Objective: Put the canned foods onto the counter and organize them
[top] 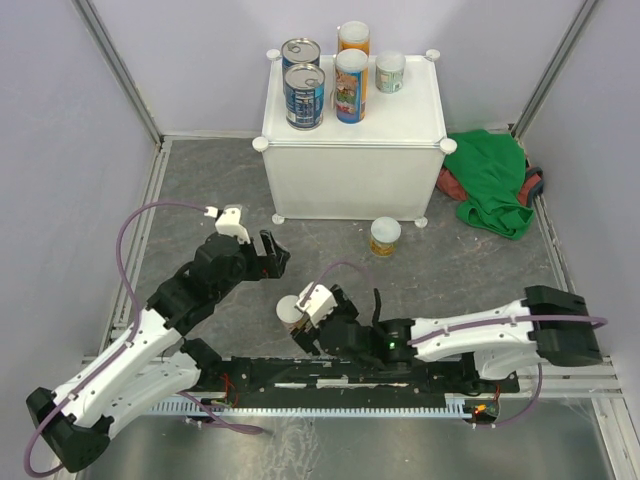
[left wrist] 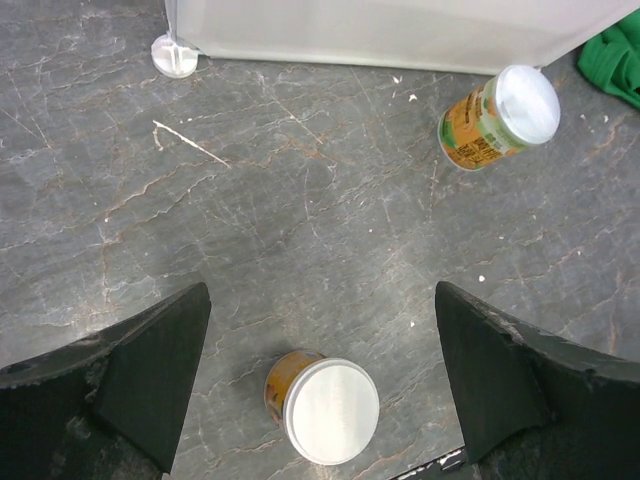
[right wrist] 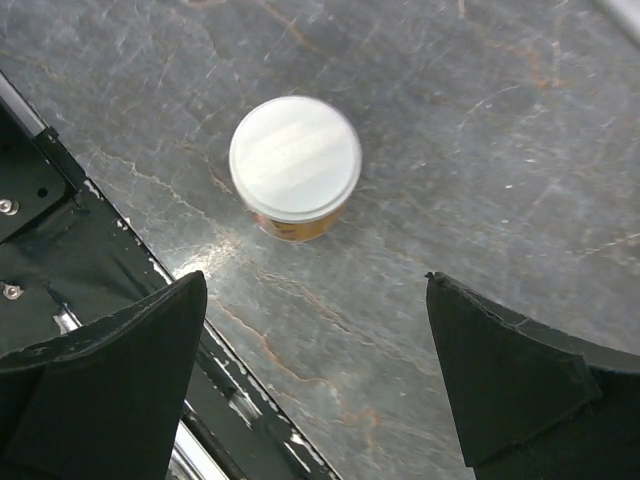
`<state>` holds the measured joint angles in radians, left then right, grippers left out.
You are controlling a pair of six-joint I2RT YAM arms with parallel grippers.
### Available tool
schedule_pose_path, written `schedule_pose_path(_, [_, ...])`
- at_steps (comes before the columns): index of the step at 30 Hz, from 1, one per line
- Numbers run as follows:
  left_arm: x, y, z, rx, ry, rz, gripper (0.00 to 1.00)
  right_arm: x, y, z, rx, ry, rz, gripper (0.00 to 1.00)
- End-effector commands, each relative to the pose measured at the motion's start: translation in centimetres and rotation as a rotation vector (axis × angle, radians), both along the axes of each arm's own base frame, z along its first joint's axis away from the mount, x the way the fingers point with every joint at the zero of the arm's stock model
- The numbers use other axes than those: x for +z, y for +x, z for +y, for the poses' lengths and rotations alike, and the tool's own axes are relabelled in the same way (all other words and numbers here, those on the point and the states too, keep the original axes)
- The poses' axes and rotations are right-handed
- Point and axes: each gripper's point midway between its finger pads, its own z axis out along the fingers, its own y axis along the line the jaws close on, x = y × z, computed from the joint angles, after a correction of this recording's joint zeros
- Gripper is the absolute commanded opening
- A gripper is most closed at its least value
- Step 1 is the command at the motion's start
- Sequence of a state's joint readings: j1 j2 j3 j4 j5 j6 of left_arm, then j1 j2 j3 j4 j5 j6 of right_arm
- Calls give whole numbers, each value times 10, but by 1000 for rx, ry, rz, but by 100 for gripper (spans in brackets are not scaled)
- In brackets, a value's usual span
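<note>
Our right fingers gape wide and empty. The can stands upright just ahead of them, well short of the counter. We should centre over its lid, straddle it, then close. Our left fingers are wide and empty too.

The counter stands at the far middle of the table. On its top stand five cans: a left pair, one behind the other, a middle pair likewise, and a single can right of them. A sixth can stands on the table just before the counter's front right foot, and a seventh can stands farther forward and left. A cloth lies right of the counter.
</note>
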<state>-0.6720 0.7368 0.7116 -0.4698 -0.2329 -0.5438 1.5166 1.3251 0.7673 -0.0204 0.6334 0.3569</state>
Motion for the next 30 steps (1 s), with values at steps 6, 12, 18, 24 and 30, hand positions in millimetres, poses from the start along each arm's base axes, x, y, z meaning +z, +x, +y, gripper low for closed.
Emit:
schedule_pose_path(6, [26, 0, 1, 53, -148, -79, 99, -18, 0, 57, -73, 135, 6, 99])
schedule_pose_path(12, [34, -3, 5, 63, -174, -107, 99, -26, 12, 71, -117, 161, -7, 99])
schedule_pose_path(18, [40, -4, 6, 65, -193, -125, 99, -35, 22, 85, -128, 194, 27, 100])
schedule_pose_path(24, [44, -4, 7, 65, -187, -138, 99, -42, 33, 86, -153, 195, 39, 100])
schedule_pose_path(30, [44, -2, 5, 62, -189, -139, 99, -53, 38, 85, -164, 200, 53, 100])
